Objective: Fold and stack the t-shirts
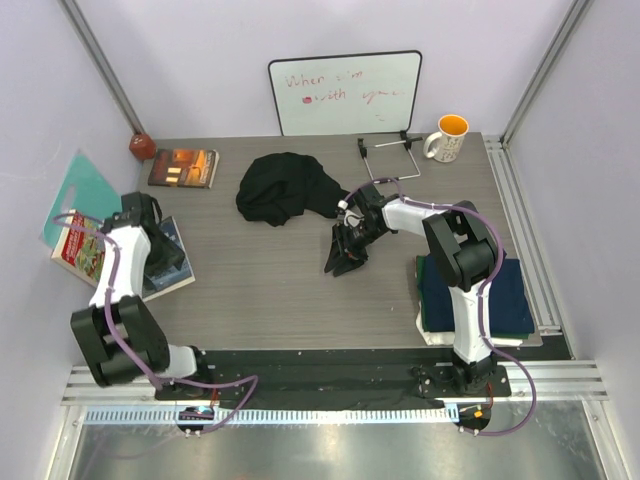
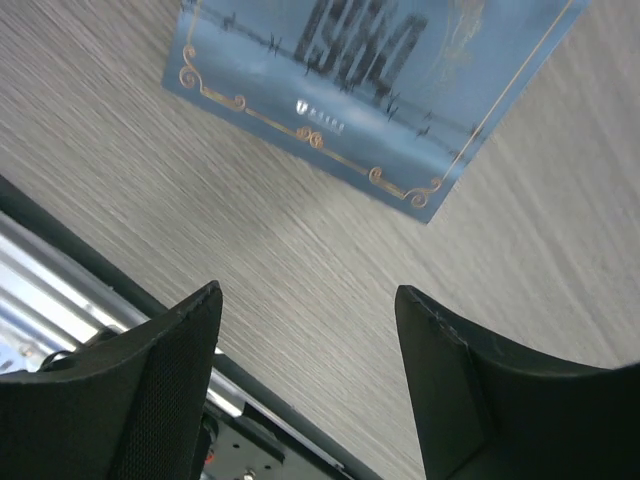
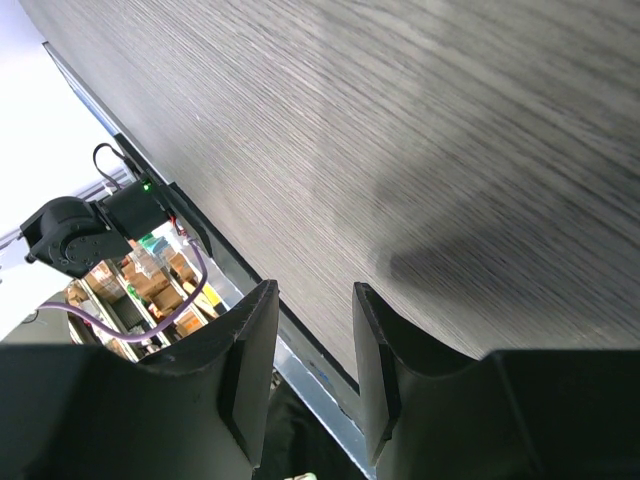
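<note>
A black t-shirt [image 1: 283,187] lies crumpled at the back middle of the table. A folded navy t-shirt [image 1: 487,288] lies at the right edge on top of a green one [image 1: 420,297]. My right gripper [image 1: 345,256] hovers over bare table just right of and in front of the black shirt; in the right wrist view it [image 3: 315,287] is open and empty. My left gripper [image 1: 160,262] is at the left, over a blue book [image 2: 370,90]; in the left wrist view it [image 2: 308,293] is open and empty. A white shirt is in view under the green one.
A whiteboard [image 1: 345,92], an orange-lined mug [image 1: 447,138] and a wire stand [image 1: 393,150] stand at the back. Books [image 1: 185,167] [image 1: 80,246], a teal folder [image 1: 82,186] and a small red object [image 1: 142,146] sit at the left.
</note>
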